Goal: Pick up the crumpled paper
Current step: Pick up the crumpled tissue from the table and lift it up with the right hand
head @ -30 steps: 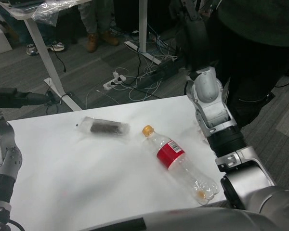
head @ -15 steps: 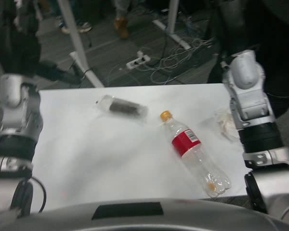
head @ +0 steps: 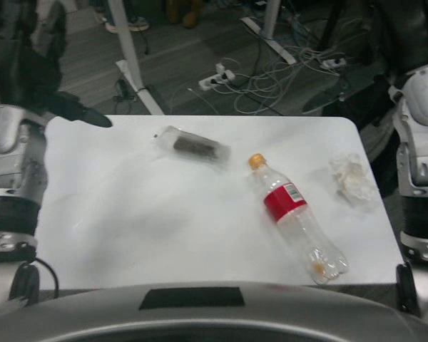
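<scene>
the crumpled paper [head: 352, 177] sat on the white table [head: 164, 228] near its right edge, a small white wad, untouched and on its own. just to its left lay a clear plastic bottle [head: 295, 218] on its side, orange cap pointing toward the far side of the table, red label around the middle, its base toward the near right corner. the paper and the bottle were near each other but apart. further left, toward the far middle of the table, was a clear plastic packet [head: 194, 145] with something dark inside, lying flat and close to the bottle's cap. the right arm [head: 422, 164] came up along the right side of the picture, just off the table's right edge and beside the paper, and the right hand itself was a dark shape beyond the table's far right corner. the left arm [head: 14, 178] was over on the left edge of the table, and a dark blurry shape at the far left corner looked like the left hand [head: 75, 109], though it was too smeared to tell whether its fingers were spread or curled. past the table there was grey floor with a tangle of cables [head: 271, 78], a power strip [head: 220, 76] and white desk legs [head: 132, 57].
</scene>
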Robot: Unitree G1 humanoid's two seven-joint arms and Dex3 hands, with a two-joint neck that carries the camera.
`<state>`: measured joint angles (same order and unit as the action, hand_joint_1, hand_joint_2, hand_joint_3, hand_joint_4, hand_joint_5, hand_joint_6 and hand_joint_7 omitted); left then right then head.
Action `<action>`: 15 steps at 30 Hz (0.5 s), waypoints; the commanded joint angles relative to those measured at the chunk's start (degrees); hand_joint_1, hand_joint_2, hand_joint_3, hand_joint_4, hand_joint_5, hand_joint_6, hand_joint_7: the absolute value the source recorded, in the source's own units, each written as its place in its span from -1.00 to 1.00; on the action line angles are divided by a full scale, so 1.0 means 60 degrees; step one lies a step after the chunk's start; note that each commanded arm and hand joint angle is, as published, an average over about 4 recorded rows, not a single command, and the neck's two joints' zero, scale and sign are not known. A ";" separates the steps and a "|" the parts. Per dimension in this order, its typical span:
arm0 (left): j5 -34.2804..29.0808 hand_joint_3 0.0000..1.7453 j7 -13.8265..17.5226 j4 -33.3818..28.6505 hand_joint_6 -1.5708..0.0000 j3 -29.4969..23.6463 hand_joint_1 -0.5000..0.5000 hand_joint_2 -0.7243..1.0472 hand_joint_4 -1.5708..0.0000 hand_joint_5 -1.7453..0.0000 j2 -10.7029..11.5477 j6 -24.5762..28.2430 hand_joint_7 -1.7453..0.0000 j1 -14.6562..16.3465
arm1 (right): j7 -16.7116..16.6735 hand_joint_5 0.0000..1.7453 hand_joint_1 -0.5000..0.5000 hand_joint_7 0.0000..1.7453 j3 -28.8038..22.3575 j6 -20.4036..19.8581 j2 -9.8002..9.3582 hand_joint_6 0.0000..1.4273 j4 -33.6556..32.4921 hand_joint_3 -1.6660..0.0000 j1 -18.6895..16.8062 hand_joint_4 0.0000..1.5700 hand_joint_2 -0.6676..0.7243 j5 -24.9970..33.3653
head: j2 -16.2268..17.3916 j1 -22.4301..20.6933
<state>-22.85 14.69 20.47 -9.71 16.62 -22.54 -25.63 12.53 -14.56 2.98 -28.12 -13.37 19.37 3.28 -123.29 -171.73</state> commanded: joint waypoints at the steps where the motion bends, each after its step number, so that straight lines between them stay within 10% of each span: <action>1: 0.0043 -1.00 0.0043 -0.0060 1.00 -0.0139 -1.00 -0.40 0.81 1.00 0.0050 0.0022 1.00 0.0276 | 0.0507 -1.00 -0.42 -1.00 -0.1258 0.1239 -0.0447 -1.00 -0.0794 0.95 -0.0646 -1.00 0.00 -0.0220 | 0.0011 0.0940; 9: -0.0015 -1.00 0.0043 0.0104 1.00 -0.0146 -1.00 -0.40 0.81 1.00 0.0014 -0.0030 1.00 0.0280 | 0.1200 -1.00 -0.42 -1.00 -0.2957 0.2631 -0.0850 -1.00 -0.1544 0.90 -0.1851 -1.00 -0.09 -0.0172 | 0.0244 0.2938; 15: -0.0044 -1.00 0.0043 0.0390 1.00 0.0015 -1.00 -0.40 0.83 1.00 0.0065 -0.0059 1.00 0.0060 | 0.1786 -1.00 -0.46 -0.90 -0.3631 0.3070 -0.0513 -1.00 -0.1705 0.90 -0.2789 -1.00 -0.09 -0.0561 | 0.0195 0.3997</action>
<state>-22.97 14.98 22.21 -9.78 16.43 -22.58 -24.67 22.19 -34.88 20.71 -32.32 -23.10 4.21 1.02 -122.10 -149.11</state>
